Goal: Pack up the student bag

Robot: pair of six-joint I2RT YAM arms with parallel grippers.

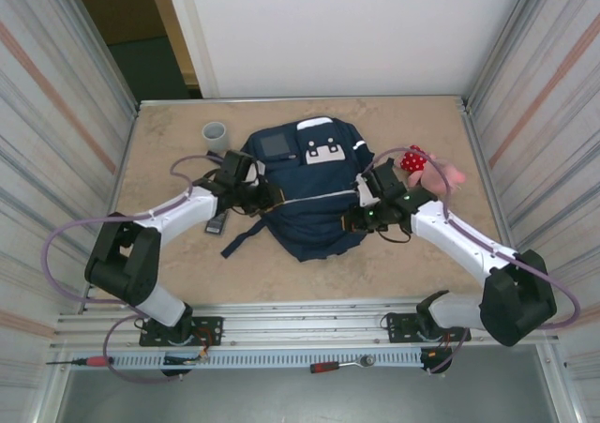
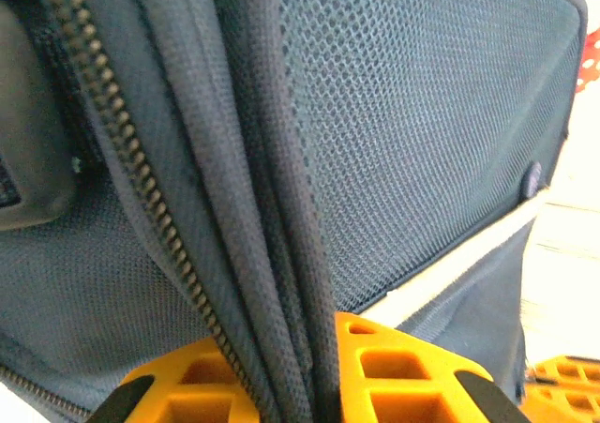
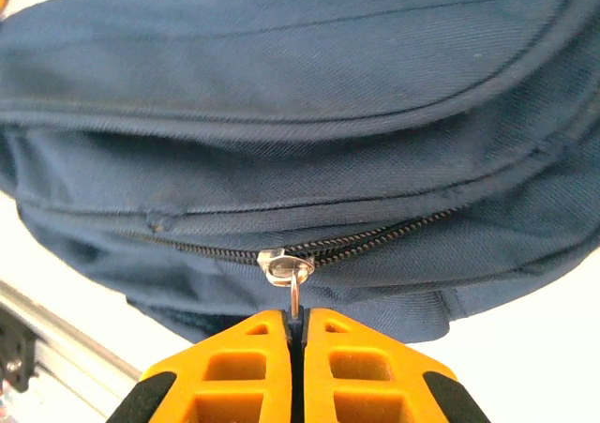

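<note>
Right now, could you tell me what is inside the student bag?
The right tool pinches the student bag's zipper pull; navy fabric covers the interior, so nothing inside shows.

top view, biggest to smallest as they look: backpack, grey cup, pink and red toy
1. student bag, by far the largest.
2. pink and red toy, right of the bag.
3. grey cup, at the bag's upper left; it looks somewhat smaller than the toy.
</note>
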